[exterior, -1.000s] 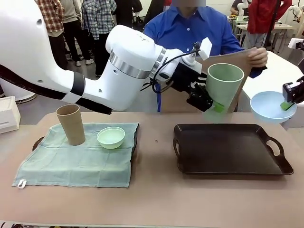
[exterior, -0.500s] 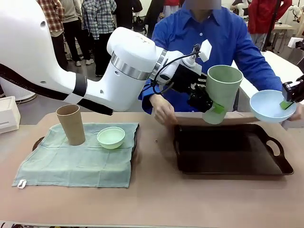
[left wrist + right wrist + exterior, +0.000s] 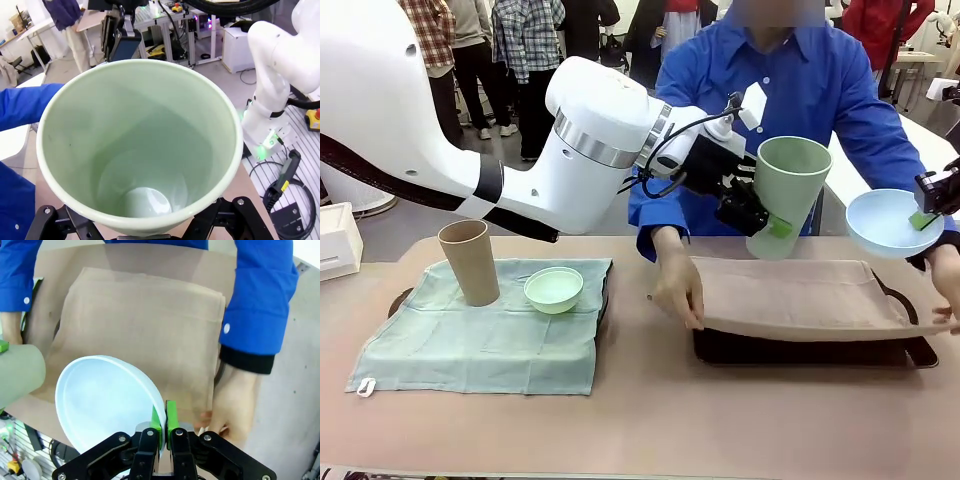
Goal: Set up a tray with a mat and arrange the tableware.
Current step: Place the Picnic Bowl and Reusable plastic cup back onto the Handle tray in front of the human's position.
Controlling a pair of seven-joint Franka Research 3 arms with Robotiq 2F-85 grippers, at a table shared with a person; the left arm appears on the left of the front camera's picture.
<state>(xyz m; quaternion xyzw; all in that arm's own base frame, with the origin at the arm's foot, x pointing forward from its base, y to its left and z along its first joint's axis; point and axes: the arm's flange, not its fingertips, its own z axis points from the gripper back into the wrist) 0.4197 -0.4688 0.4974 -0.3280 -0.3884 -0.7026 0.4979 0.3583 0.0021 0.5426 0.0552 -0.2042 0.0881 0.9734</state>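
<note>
The matte brown table (image 3: 640,420) runs across the front view. At 3 o'clock on it sits a dark rectangular tray (image 3: 800,348) with rounded corners, and a person in a blue shirt holds a soft tan cloth mat (image 3: 790,298) over it, one hand (image 3: 678,290) at the mat's 9 o'clock edge, the other hand (image 3: 947,285) at its 3 o'clock edge. At 9 o'clock a second tray (image 3: 602,295) lies under a wrinkled pale green cloth (image 3: 485,335). On that cloth a tall tapered tan cup (image 3: 470,262) stands upright, with a small round mint green bowl (image 3: 554,289) just beside it at 3 o'clock.

The left gripper (image 3: 760,215) clamps the lower part of the smooth sage green cup (image 3: 786,195), held tilted in the air above the mat's far edge; the left wrist view looks straight down into its hollow, glossy inside. The right gripper (image 3: 164,426) pinches the thin rim of the shallow light blue bowl (image 3: 107,400) between its green pads (image 3: 171,419), pressed narrow, and holds it aloft at the mat's 3 o'clock end.
</note>
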